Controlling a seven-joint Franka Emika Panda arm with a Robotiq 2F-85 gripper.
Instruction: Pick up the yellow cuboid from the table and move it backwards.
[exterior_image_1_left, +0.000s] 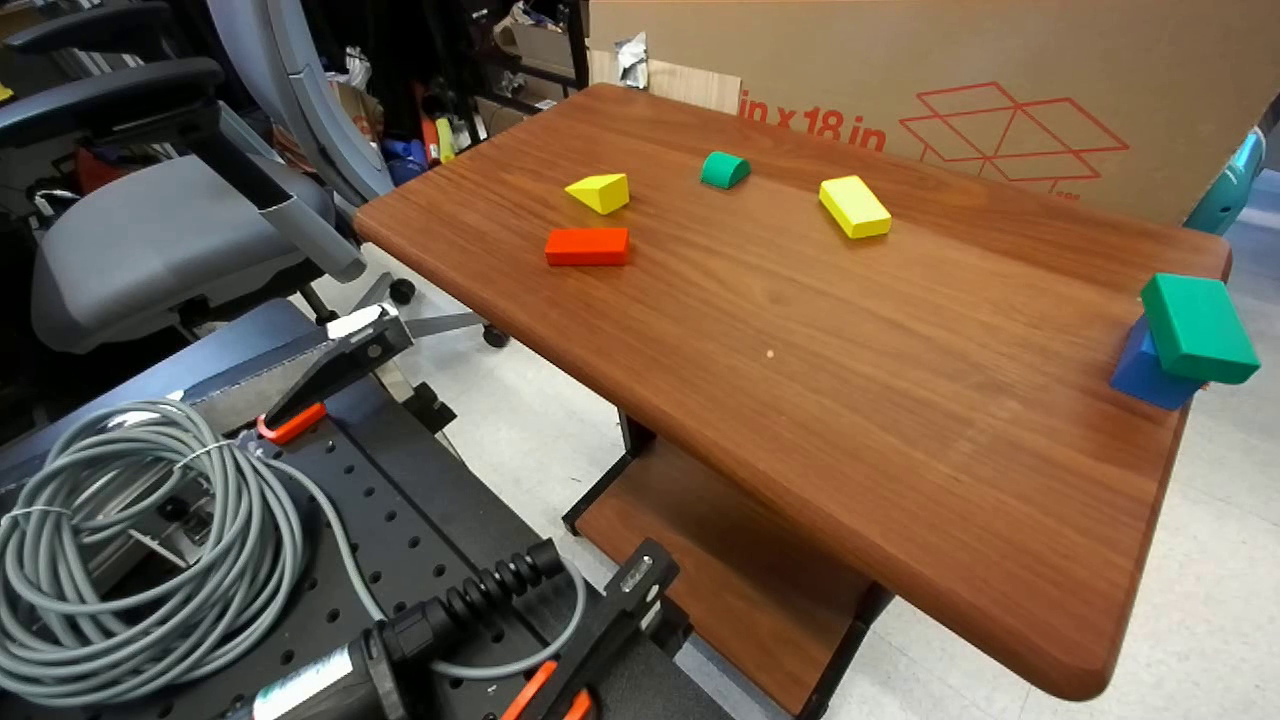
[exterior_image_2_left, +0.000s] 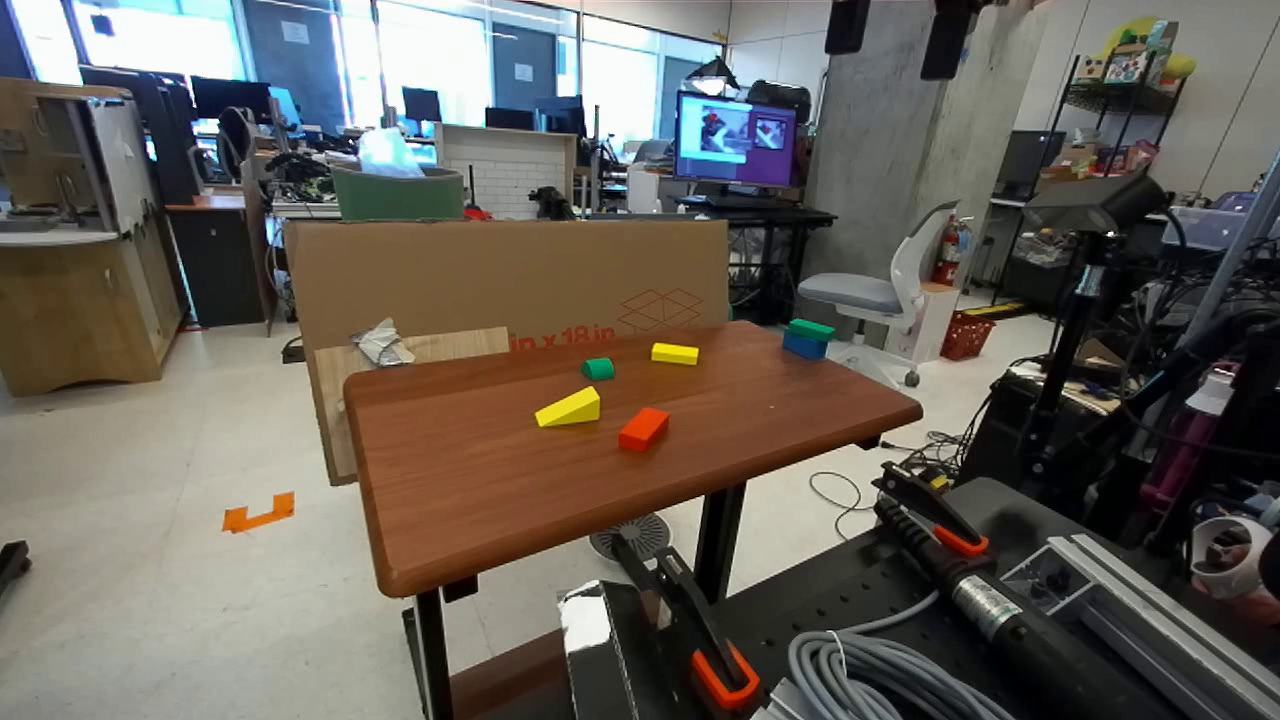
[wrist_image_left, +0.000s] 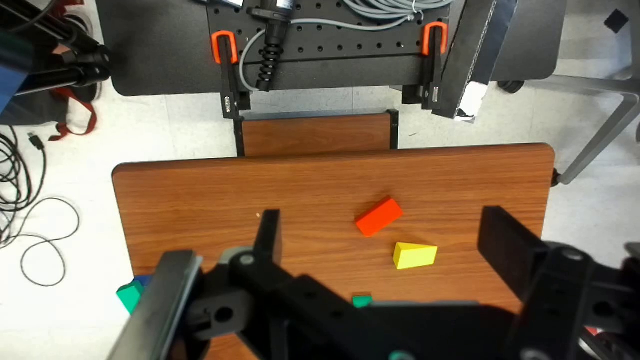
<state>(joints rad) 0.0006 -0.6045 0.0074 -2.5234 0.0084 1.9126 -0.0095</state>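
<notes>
Because the yellow cuboid (exterior_image_1_left: 855, 208) looks light, stiff and smooth, a pinch midway along its long sides should hold; it lies on the table (exterior_image_1_left: 900, 400) near the green half-round (exterior_image_1_left: 724, 170), the gripper (wrist_image_left: 382, 220) spread wide, empty

Robotiq gripper (wrist_image_left: 383, 220) is hanging way up above the table top (wrist_image_left: 310, 185), aimed down at it and well apart from it. Wrist view's got the two black fingers (wrist_image_left: 505, 245) spread super wide, the gap running roughly parallel to the table top's long edge. In an exterior view, what look like its fingertips (exterior_image_2_left: 948, 40) poke down, well above the table top.
</notes>
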